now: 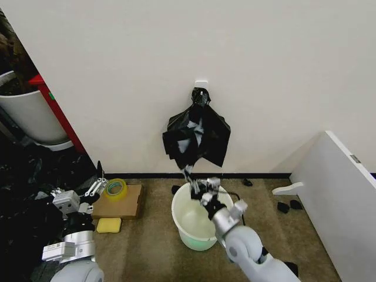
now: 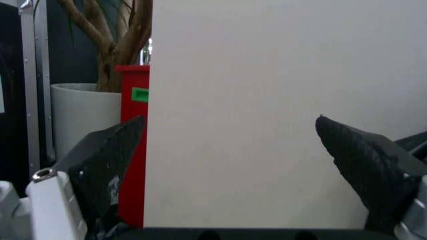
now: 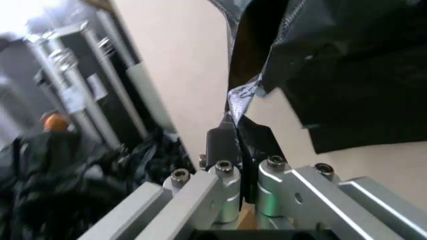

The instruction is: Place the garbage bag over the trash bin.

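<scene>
So the right hand [image 1: 205, 189] is up over the far rim of the trash bin [image 1: 198, 221], and from the wrist camera its fingers [image 3: 220, 145] are pinched tight on a thin strip of black plastic, the bottom tail of the garbage bag [image 1: 197, 136]. The bag itself hangs against the wall from a small white hook [image 1: 201, 83], bunched at the top and spreading out below, with that one twisted tail trailing down into the hand just above the bin. The bin sits on the brown carpet right under it, open, and I can't see any liner inside. The left hand [image 1: 82, 198] is parked off to the side, well away from the bin, jaws spread wide with nothing between them, pointing at the wall near a red cabinet [image 2: 132, 145] and a white planter [image 1: 30, 114]. There's also a cardboard box [image 1: 117, 201] with a roll of yellow tape [image 1: 116, 187] on it and a yellow sponge [image 1: 108, 225] on the floor, none of it involved. As for progress, I'd say this is early days: the bag is grabbed, and that's about it. It's not off the hook, not opened up, and no part of it is around the bin's rim. Pulling it free, spreading the mouth and stretching it over the rim all look like they're left to do.
</scene>
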Tool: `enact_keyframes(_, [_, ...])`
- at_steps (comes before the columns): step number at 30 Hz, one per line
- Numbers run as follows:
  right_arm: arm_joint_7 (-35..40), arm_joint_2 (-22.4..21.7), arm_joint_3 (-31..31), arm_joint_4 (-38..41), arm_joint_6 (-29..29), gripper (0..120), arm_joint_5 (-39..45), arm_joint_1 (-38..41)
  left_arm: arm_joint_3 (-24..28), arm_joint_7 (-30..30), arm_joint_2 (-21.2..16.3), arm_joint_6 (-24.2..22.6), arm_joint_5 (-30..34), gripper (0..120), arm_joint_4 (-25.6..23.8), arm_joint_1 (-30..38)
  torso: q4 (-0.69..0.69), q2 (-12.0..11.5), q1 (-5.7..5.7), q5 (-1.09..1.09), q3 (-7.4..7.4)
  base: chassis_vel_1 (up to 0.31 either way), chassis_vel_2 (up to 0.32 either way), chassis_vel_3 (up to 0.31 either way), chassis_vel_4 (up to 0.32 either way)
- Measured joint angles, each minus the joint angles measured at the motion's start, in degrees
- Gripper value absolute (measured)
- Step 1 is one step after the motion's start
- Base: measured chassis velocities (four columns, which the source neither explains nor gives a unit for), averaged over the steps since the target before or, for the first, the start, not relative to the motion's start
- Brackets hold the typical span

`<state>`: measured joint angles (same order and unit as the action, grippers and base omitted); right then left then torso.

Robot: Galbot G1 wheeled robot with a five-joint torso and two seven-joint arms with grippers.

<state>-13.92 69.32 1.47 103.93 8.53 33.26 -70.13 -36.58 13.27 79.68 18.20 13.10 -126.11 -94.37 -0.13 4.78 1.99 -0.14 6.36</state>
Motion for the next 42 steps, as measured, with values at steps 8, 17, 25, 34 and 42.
enact_keyframes(8, [-12.0, -0.5, 1.8, -7.2, 5.5, 0, -8.2, -0.2, -0.2, 0.0, 0.1, -0.1, 0.3, 100, 0.5, 0.6, 0.00, 0.0, 0.01, 0.00, 0.00, 0.000, 0.000, 0.000, 0.000])
enact_keyframes(17, [-13.1, 0.4, 3.3, -8.3, 7.7, 0, -9.6, 0.7, -0.4, 0.0, 0.0, -0.2, 0.6, 100, 0.5, 0.7, 0.00, 0.0, 0.01, 0.00, 0.00, 0.000, 0.000, 0.000, 0.000])
enact_keyframes(25, [-23.5, 0.5, 7.5, -8.2, 12.5, 23, -9.8, 0.5, -0.4, 0.0, 0.0, -0.3, 0.6, 100, 0.3, 0.5, 0.01, 0.0, 0.01, 0.00, 0.00, 0.000, 0.000, 0.000, 0.000])
enact_keyframes(34, [-6.3, -0.7, 14.5, -1.2, 14.8, 60, -26.7, -3.8, -0.4, 0.0, 0.0, -0.2, 0.4, 100, 0.0, 0.3, 0.00, 0.0, 0.01, 0.00, 0.00, 0.000, 0.000, 0.000, 0.000])
enact_keyframes(42, [-1.4, -4.8, 10.4, 6.4, -3.5, 89, -16.1, -10.2, -0.2, 0.2, 0.0, -0.2, 0.4, 100, -0.1, 0.4, -0.01, 0.0, 0.01, -0.01, 0.00, 0.000, 0.000, 0.000, 0.000])
